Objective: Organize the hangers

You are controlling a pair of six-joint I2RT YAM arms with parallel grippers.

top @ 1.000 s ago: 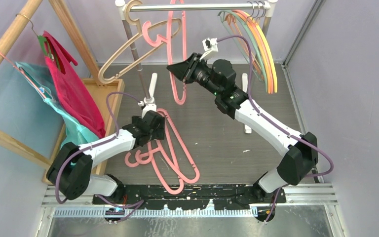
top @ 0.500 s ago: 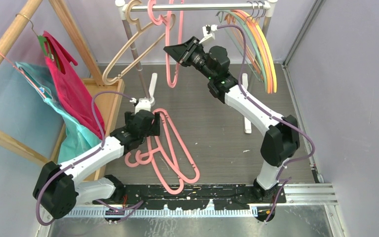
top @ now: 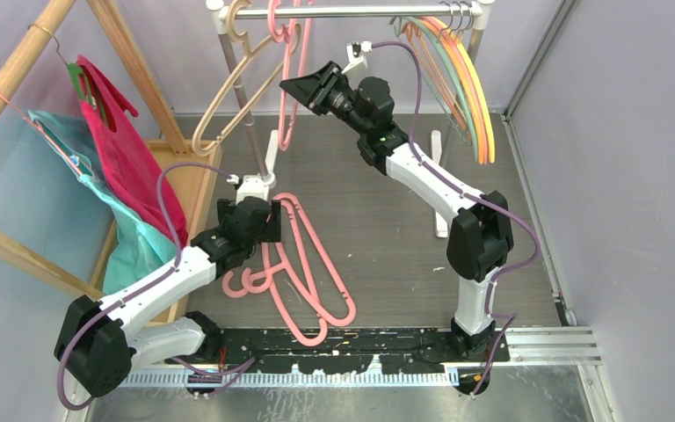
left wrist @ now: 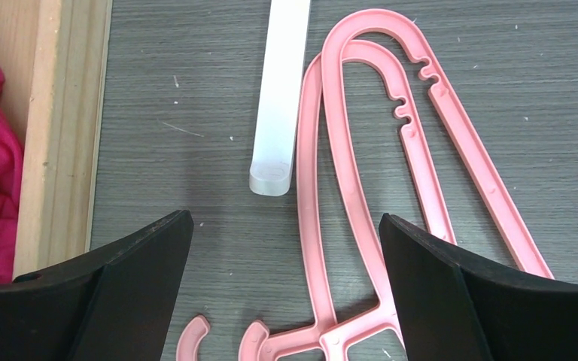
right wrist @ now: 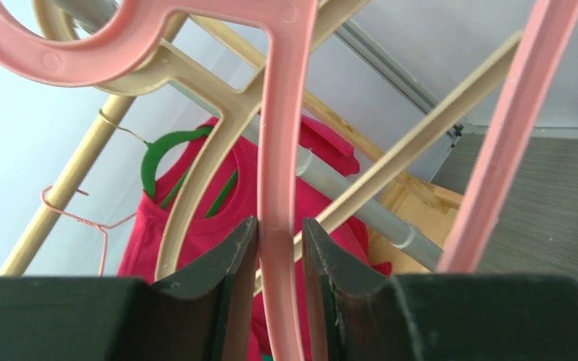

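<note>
A thick pink hanger (top: 297, 79) (right wrist: 280, 150) hangs with its hook over the metal rail (top: 360, 12), next to a beige hanger (top: 228, 88) (right wrist: 196, 180). My right gripper (top: 292, 85) (right wrist: 280, 226) is raised to it, jaws round its vertical bar, with a thin gap showing on one side. Several thin orange, yellow and grey-green hangers (top: 461, 79) hang at the rail's right end. Two pink hangers (top: 303, 264) (left wrist: 354, 188) lie on the floor. My left gripper (top: 264, 230) (left wrist: 282, 218) hovers open above their hook ends, touching nothing.
The rack's white foot (top: 272, 149) (left wrist: 278, 90) lies on the floor beside the pink hangers. A wooden tray (top: 189, 176) (left wrist: 60, 128) sits to the left. Red cloth (top: 127, 158) and teal cloth (top: 132, 237) hang from a slanted wooden frame (top: 18, 61).
My right arm moved the pink hanger left and toward the rail, and its jaws have eased apart. The left arm rose a little over the floor hangers.
</note>
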